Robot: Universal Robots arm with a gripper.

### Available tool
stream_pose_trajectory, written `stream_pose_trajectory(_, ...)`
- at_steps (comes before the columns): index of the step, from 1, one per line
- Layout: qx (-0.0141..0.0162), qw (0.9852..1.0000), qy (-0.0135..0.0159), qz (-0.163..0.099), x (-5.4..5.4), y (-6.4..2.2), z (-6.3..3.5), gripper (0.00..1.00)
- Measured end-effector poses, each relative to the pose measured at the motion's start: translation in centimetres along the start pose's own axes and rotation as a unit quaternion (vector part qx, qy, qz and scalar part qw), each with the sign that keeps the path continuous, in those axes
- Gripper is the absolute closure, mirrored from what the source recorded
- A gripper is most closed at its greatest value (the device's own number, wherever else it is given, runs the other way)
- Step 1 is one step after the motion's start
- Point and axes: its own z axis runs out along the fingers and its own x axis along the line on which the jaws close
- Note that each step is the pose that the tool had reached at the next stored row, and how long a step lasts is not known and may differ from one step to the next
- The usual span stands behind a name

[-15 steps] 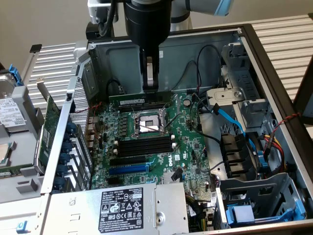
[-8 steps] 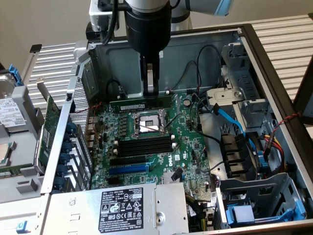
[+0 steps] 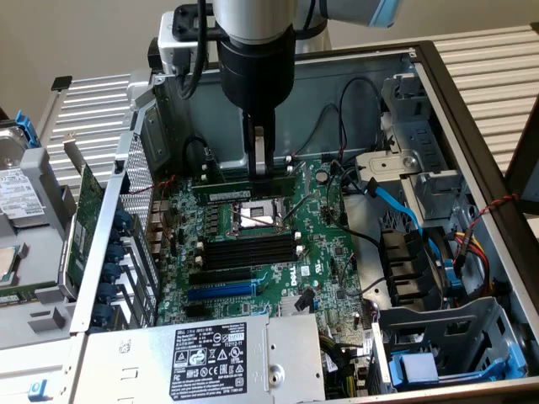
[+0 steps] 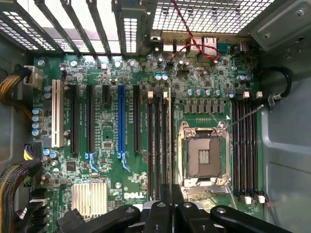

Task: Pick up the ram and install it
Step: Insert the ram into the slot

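Matt green board across the motherboard (image 4: 112, 160), with rows of black plastic slots (image 4: 160, 145) and one blue slot (image 4: 121, 121) in glossy plastic. The socket (image 4: 203, 155) is framed in bright, shiny metal, and the heatsink (image 4: 89, 198) is pale ribbed metal. The case (image 3: 337, 71) is bare grey sheet metal, dull, perforated along one side. The ram (image 3: 223, 178) is thin green board, matt. The gripper (image 3: 263, 168) has a gloss-black body, and the arm (image 3: 253, 21) is smooth silver metal. The supply (image 3: 126, 362) is plain grey metal and carries a black printed label (image 3: 215, 358).
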Motion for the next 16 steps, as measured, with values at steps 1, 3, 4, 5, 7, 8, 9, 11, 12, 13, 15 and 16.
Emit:
stream_pose_trajectory(1, 0.0000, 1.0000, 0.0001, 0.000, 0.0, -0.01, 0.16, 0.88)
stream_pose_trajectory(3, 0.0000, 1.0000, 0.0004, 0.000, 0.1, -0.02, 0.48, 0.88)
stream_pose_trajectory(4, 0.0000, 1.0000, 0.0006, 0.000, 0.2, -0.03, 0.63, 0.88)
stream_pose_trajectory(5, 0.0000, 1.0000, 0.0008, 0.000, 0.3, -0.05, 0.77, 0.88)
stream_pose_trajectory(7, 0.0001, 1.0000, 0.0013, 0.000, 0.4, -0.05, 1.04, 0.88)
stream_pose_trajectory(8, 0.0001, 1.0000, 0.0018, 0.000, 0.4, -0.06, 1.16, 0.88)
stream_pose_trajectory(9, 0.0002, 1.0000, 0.0025, 0.000, 0.4, -0.06, 1.27, 0.88)
stream_pose_trajectory(11, 0.0002, 1.0000, 0.0044, 0.000, 0.5, -0.08, 1.47, 0.88)
stream_pose_trajectory(12, 0.0002, 1.0000, 0.0058, 0.000, 0.5, -0.09, 1.56, 0.88)
stream_pose_trajectory(13, 0.0001, 1.0000, 0.0078, 0.000, 0.5, -0.08, 1.62, 0.88)
stream_pose_trajectory(15, 0.0002, 0.9999, 0.0119, 0.000, 0.5, -0.09, 1.76, 0.88)
stream_pose_trajectory(16, 0.0000, 0.9999, 0.0128, 0.000, 0.5, -0.09, 1.84, 0.88)
